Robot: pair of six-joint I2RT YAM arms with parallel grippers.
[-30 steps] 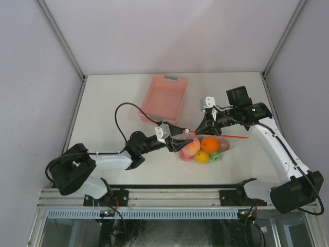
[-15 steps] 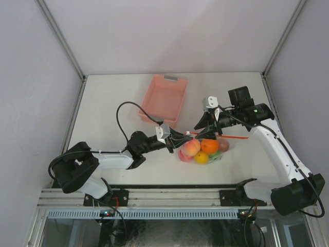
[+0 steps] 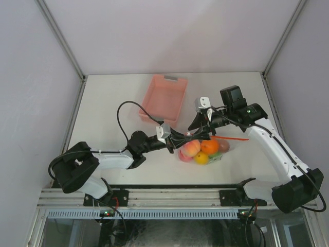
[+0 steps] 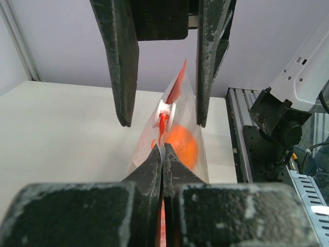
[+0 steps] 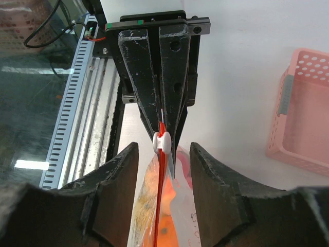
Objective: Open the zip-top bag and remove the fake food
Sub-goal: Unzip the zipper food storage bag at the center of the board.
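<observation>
The clear zip-top bag [image 3: 213,149] lies on the table, near the front, with the fake food inside: an orange [image 3: 209,146], a peach [image 3: 191,148] and a yellow piece [image 3: 201,157] show. My left gripper [image 3: 181,138] [image 4: 163,149] is shut on the bag's top edge, beside the red zipper strip [image 5: 160,195]. A white slider [image 5: 162,140] [image 4: 166,109] sits on that strip. My right gripper [image 3: 198,128] [image 5: 163,149] faces the left one, open, one finger on either side of the strip, the slider just beyond its fingertips.
A pink slotted basket [image 3: 163,99] [image 5: 303,118] stands behind the bag, toward the back of the white table [image 3: 113,103]. The left arm's black cable [image 3: 123,110] loops above the table. The metal rail [image 3: 154,194] runs along the near edge.
My left gripper has shut on the bag's top edge. My right gripper has let go, opened and shifted slightly left along the zipper strip.
</observation>
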